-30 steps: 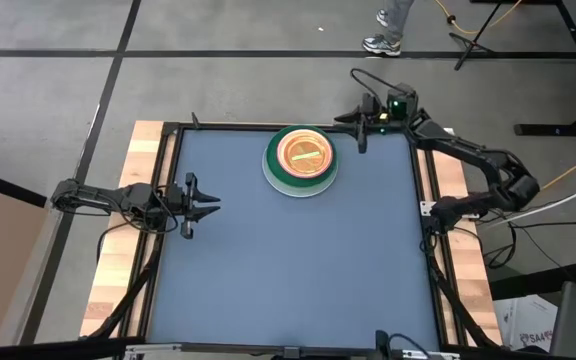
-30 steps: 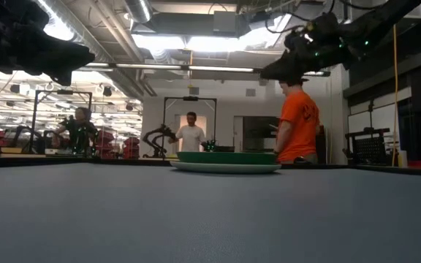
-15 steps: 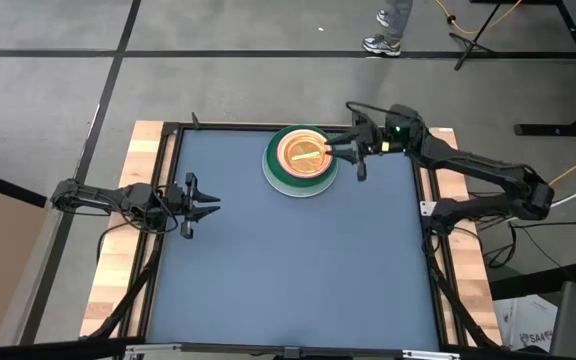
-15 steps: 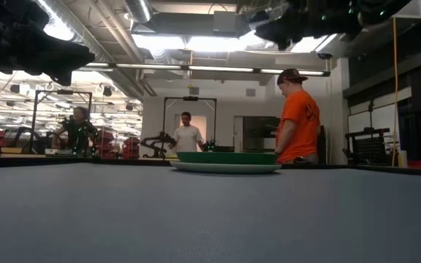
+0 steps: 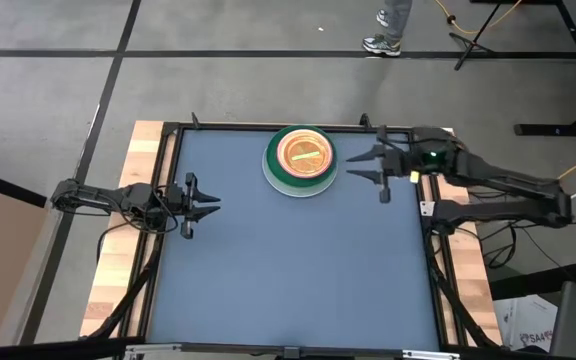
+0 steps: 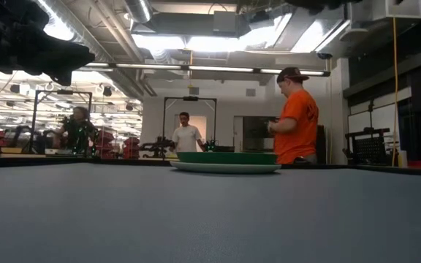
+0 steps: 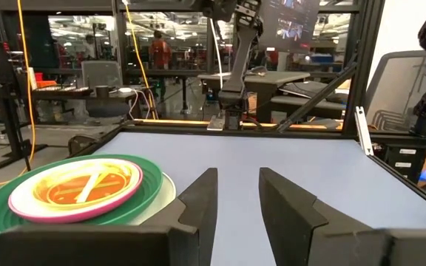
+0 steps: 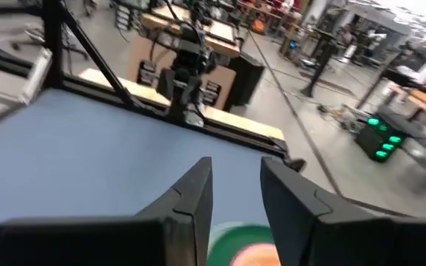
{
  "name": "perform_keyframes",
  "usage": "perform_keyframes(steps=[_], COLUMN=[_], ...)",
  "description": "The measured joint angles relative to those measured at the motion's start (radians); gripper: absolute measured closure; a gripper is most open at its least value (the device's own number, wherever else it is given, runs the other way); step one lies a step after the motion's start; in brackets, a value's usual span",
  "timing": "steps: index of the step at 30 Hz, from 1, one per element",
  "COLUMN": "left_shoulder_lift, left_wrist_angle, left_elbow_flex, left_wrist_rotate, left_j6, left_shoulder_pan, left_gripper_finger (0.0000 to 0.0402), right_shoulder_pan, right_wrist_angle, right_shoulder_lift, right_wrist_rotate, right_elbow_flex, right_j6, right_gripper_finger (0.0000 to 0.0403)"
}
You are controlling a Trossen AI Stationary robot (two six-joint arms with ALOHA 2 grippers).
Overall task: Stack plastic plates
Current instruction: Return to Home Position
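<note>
The blue counter [image 5: 288, 270] carries a single stack of plates [image 5: 301, 158] near its far edge, wide ones beneath and small translucent ones on top, so nothing looks left to lift. The right claw [image 5: 366, 166] hangs just beside the stack, spread and empty. The left claw [image 5: 206, 204], also spread, waits well apart. Nothing blocks either arm. A person in orange [image 6: 295, 124] stands beyond.
</note>
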Motion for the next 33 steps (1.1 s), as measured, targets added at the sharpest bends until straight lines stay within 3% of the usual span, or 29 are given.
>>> perform_keyframes(steps=[4, 9, 23, 33], left_shoulder_lift=[0.000, 0.000, 0.000, 0.000], left_wrist_angle=[0.000, 0.000, 0.000, 0.000], left_elbow_flex=[0.000, 0.000, 0.000, 0.000], left_wrist_rotate=[0.000, 0.000, 0.000, 0.000], left_j6=[0.000, 0.000, 0.000, 0.000], left_shoulder_pan=[0.000, 0.000, 0.000, 0.000], left_gripper_finger=[0.0308, 0.0308, 0.0308, 0.0308], right_shoulder_pan=[0.055, 0.116, 0.146, 0.146], right_wrist_angle=[-0.116, -0.135, -0.117, -0.099], right_shoulder_lift=[-0.100, -0.235, -0.664, -0.867], right_wrist_rotate=[0.122, 0.224, 0.285, 0.301], right_elbow_flex=[-0.003, -0.084, -0.414, -0.571], right_j6=[-0.032, -0.036, -0.015, -0.014], right_gripper_finger=[0.0294, 0.0294, 0.0295, 0.0295])
